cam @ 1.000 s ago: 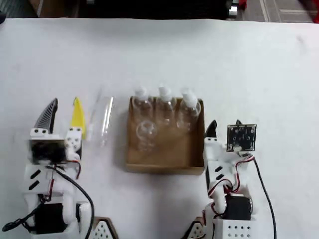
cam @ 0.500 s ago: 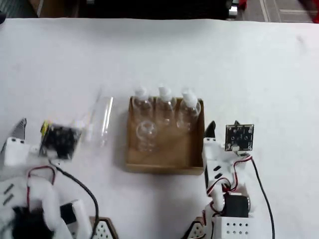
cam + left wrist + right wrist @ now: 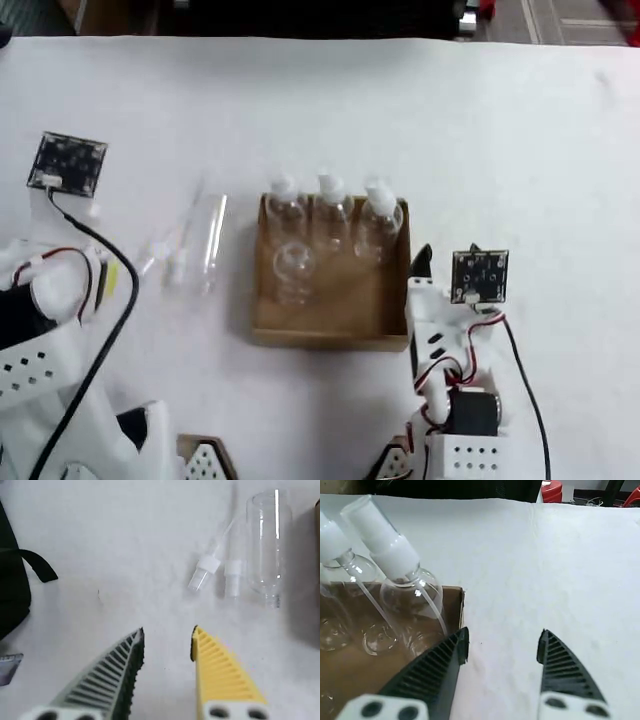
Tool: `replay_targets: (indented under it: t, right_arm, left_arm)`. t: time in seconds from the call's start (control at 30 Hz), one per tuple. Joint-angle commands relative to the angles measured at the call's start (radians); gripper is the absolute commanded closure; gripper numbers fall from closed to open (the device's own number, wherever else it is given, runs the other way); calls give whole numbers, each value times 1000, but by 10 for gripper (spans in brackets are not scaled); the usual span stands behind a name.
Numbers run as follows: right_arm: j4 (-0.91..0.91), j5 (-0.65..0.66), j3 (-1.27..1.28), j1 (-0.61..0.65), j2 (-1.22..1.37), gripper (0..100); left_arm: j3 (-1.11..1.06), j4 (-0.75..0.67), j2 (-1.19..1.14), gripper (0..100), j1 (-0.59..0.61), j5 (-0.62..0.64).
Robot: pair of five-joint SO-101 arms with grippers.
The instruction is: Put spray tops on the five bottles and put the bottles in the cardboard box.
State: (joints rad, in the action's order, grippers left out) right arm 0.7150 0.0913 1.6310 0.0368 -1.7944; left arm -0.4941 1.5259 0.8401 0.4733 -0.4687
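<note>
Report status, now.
Left gripper open, right gripper open. One bottle lying uncapped left of box, spray tops beside it. No obstruction seen.

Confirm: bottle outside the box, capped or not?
Uncapped. The bottle lies on its side, neck bare; two spray tops lie loose beside it.

The left hand (image 3: 167,632) gapes, empty; the right hand (image 3: 503,635) gapes, empty too.

White table (image 3: 520,120) — dark room (image 3: 300,15) beyond (far edge).
</note>
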Motion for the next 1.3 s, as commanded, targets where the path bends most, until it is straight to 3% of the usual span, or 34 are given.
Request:
replay_targets:
  t: [0.0,0.17,0.33,0.83,1.03,1.27]
  right_arm:
    - [-19,2,-8,-10,-10,804]
    - [-19,2,-8,-10,-10,804]
    - [-16,2,-8,-10,-10,804]
    - [-13,3,-6,-10,-10,804]
    - [-13,3,-6,-10,-10,804]
    - [-18,3,-6,-10,-10,804]
  left_arm:
    - [55,6,-5,845,5,132]
    - [54,6,-8,845,5,328]
    - [54,6,-12,791,5,402]
    - [43,25,-15,782,-13,410]
    - [-81,-209,-64,786,-18,440]
    - [-5,-117,-323,782,-18,569]
